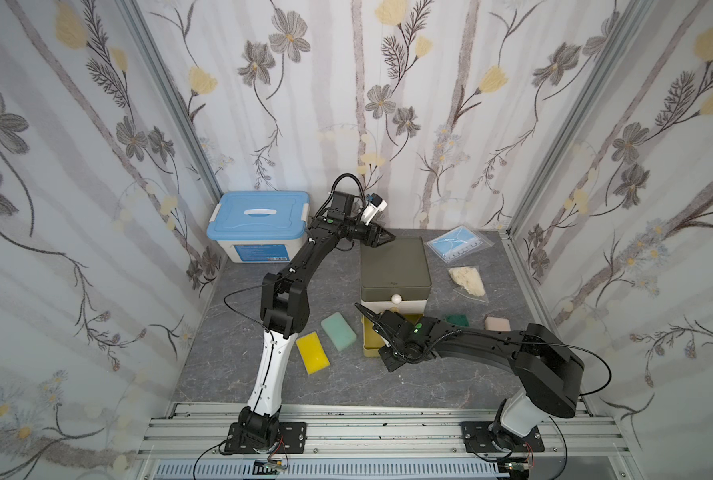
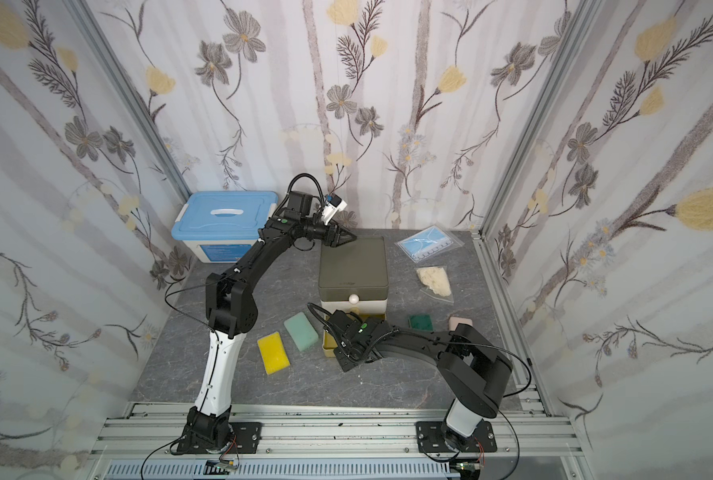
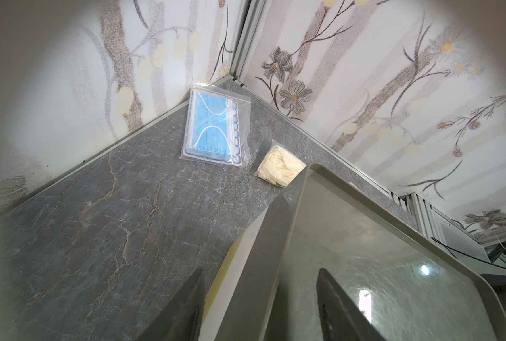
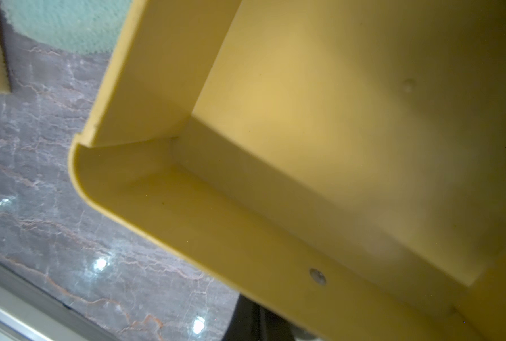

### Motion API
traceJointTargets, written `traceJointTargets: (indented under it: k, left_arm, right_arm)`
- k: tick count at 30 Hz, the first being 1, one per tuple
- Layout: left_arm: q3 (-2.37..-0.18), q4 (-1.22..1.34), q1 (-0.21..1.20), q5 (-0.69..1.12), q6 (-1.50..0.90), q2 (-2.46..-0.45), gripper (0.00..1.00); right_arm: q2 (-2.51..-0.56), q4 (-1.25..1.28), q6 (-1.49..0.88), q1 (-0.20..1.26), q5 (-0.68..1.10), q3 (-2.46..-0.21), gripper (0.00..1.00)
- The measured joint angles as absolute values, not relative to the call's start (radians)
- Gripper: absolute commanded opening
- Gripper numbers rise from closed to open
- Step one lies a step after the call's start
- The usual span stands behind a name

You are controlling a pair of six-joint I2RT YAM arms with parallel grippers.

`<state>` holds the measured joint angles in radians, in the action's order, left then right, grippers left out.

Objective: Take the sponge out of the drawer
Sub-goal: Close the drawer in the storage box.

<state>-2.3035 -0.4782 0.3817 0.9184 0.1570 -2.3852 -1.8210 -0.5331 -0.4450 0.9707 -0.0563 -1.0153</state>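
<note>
Right tool over the open drawer (image 1: 370,345)

The right tool (image 4: 254,324), pressed together and empty, is held at the drawer's 6 o'clock lip; no sponge is seen inside, perhaps hidden.

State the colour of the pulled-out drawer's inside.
The open plastic drawer is mustard yellow inside, walls and floor alike; the right wrist view shows it best.

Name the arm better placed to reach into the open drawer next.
Right. Its gripper hangs at the pulled-out yellow drawer, and its wrist view looks straight inside. The left gripper rests at the cabinet's far top corner, bracing it.
</note>
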Motion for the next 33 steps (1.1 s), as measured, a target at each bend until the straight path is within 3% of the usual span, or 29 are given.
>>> traceJointTargets:
  k: [15,33]
  left_arm:
    - [-2.299,-0.478,0.382,0.918,0.171,-2.383,0.61]
    - [-2.27,-0.448,0.382,0.936,0.18,-2.377,0.61]
  right_arm:
    - [-1.866,-0.481,-0.369,0.931,-0.18,-1.083,0.0]
    - [-1.905,-0.251,-0.184,0.961,-0.391,-0.971,0.0]
